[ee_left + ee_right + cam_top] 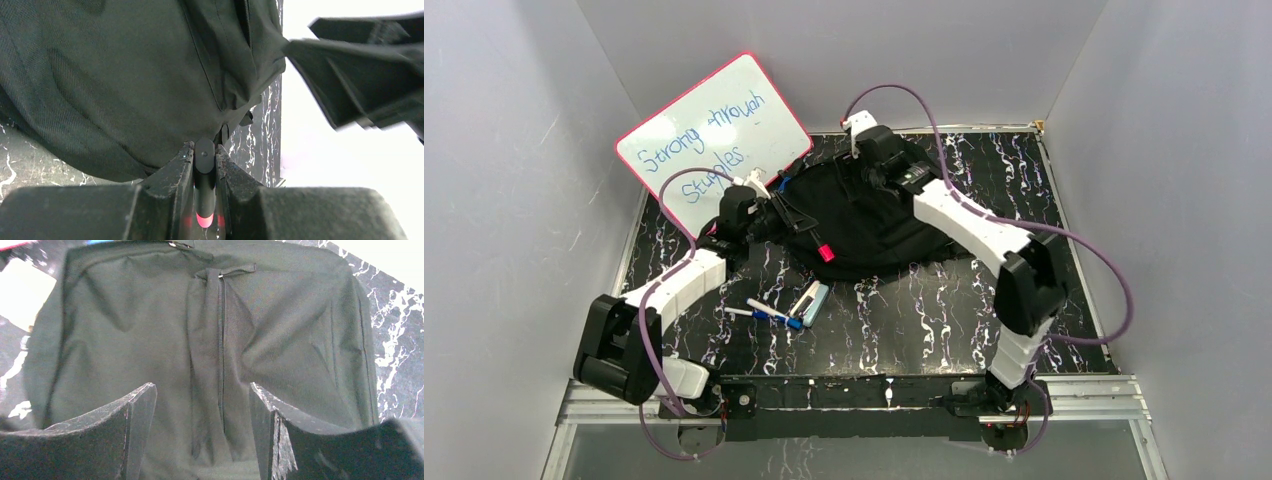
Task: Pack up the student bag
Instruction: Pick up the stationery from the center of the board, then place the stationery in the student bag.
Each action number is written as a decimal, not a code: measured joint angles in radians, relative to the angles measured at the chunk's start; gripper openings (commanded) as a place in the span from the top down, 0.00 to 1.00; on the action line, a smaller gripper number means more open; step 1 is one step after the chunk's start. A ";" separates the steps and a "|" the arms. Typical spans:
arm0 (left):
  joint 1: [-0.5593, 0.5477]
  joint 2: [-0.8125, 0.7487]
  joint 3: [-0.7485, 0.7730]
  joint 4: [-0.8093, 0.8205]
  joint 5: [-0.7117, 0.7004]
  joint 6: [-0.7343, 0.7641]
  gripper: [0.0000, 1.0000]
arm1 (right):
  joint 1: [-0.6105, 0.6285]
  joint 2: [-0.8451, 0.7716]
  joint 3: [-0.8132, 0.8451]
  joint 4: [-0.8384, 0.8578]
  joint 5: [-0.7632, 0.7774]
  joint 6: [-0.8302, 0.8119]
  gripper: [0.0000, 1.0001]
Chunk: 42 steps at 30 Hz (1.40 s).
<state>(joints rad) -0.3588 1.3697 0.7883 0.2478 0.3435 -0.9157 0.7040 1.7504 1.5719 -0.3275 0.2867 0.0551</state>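
The student bag (874,225), black and soft, lies flat in the middle of the table. It fills most of the left wrist view (125,75) and of the right wrist view (210,330). My left gripper (769,215) is at the bag's left edge. There its jaws (204,150) are shut on a black marker-like stick (204,170) with a red end. My right gripper (876,165) hangs over the bag's far side. It stands open (202,390) just above the fabric, straddling a zipper seam (221,340), with nothing held. The stick's red end (825,251) shows over the bag's near left.
A whiteboard (714,135) with a pink rim and blue writing leans at the back left, close to the left gripper. Several pens (769,312) and a light blue flat item (812,300) lie on the black marbled table (904,320) in front of the bag. Grey walls enclose the table.
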 measured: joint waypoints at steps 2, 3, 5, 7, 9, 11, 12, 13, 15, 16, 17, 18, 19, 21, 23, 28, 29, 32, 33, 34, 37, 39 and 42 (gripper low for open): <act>0.000 -0.018 -0.011 -0.005 -0.002 0.001 1.00 | -0.010 0.063 0.046 -0.036 0.002 -0.031 0.26; 0.000 -0.026 -0.012 -0.012 -0.003 0.002 1.00 | -0.016 0.096 0.071 -0.058 0.004 -0.047 0.26; 0.000 -0.038 -0.012 -0.019 -0.005 0.004 1.00 | -0.025 0.152 0.113 -0.089 0.007 -0.074 0.26; 0.000 -0.050 -0.013 -0.024 -0.009 0.007 1.00 | -0.035 0.206 0.154 -0.110 0.017 -0.101 0.25; 0.000 -0.061 -0.015 -0.026 -0.012 0.008 1.00 | -0.040 0.239 0.181 -0.126 0.033 -0.122 0.26; 0.000 -0.069 -0.018 -0.028 -0.014 0.008 1.00 | -0.044 0.262 0.201 -0.135 0.051 -0.143 0.26; 0.000 -0.072 -0.021 -0.028 -0.014 0.008 1.00 | -0.046 0.268 0.207 -0.141 0.057 -0.150 0.26; 0.000 -0.074 -0.024 -0.028 -0.014 0.008 1.00 | -0.048 0.273 0.213 -0.144 0.064 -0.159 0.27; 0.000 -0.075 -0.029 -0.031 -0.014 0.008 1.00 | -0.050 0.283 0.230 -0.148 0.082 -0.172 0.29; 0.000 -0.075 -0.030 -0.032 -0.014 0.008 1.00 | -0.051 0.288 0.240 -0.147 0.090 -0.177 0.31; 0.000 -0.075 -0.031 -0.033 -0.014 0.008 1.00 | -0.051 0.294 0.246 -0.147 0.099 -0.184 0.34; 0.000 -0.075 -0.031 -0.033 -0.014 0.008 1.00 | -0.051 0.300 0.252 -0.147 0.108 -0.190 0.37; 0.000 -0.075 -0.031 -0.032 -0.014 0.008 1.00 | -0.052 0.305 0.254 -0.146 0.116 -0.194 0.40; 0.000 -0.075 -0.031 -0.033 -0.014 0.008 1.00 | -0.052 0.314 0.256 -0.146 0.134 -0.202 0.45; 0.001 -0.075 -0.031 -0.032 -0.015 0.008 1.00 | -0.052 0.319 0.256 -0.146 0.142 -0.210 0.51; 0.005 -0.075 -0.031 -0.029 -0.015 0.007 1.00 | -0.052 0.320 0.257 -0.145 0.151 -0.217 0.62; 0.006 -0.074 -0.031 -0.025 -0.015 0.007 1.00 | -0.052 0.320 0.257 -0.145 0.153 -0.217 0.66; 0.009 -0.065 -0.030 -0.011 -0.015 0.006 1.00 | -0.052 0.320 0.257 -0.145 0.154 -0.217 0.76; 0.010 -0.058 -0.030 -0.005 -0.015 0.006 1.00 | -0.051 0.320 0.257 -0.145 0.154 -0.218 0.78; 0.011 -0.051 -0.029 0.003 -0.015 0.004 1.00 | -0.051 0.320 0.257 -0.145 0.154 -0.218 0.81; 0.013 0.005 -0.008 0.037 -0.019 -0.003 1.00 | -0.051 0.320 0.257 -0.145 0.150 -0.216 0.86; 0.013 0.051 0.019 0.060 -0.031 -0.010 1.00 | -0.051 0.320 0.257 -0.145 0.143 -0.212 0.91; 0.013 0.122 0.069 0.110 -0.071 -0.029 1.00 | -0.052 0.320 0.257 -0.145 0.125 -0.204 0.97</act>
<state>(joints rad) -0.3458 1.4918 0.8577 0.3580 0.2729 -0.9451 0.6518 2.0705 1.8290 -0.4725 0.4118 -0.1493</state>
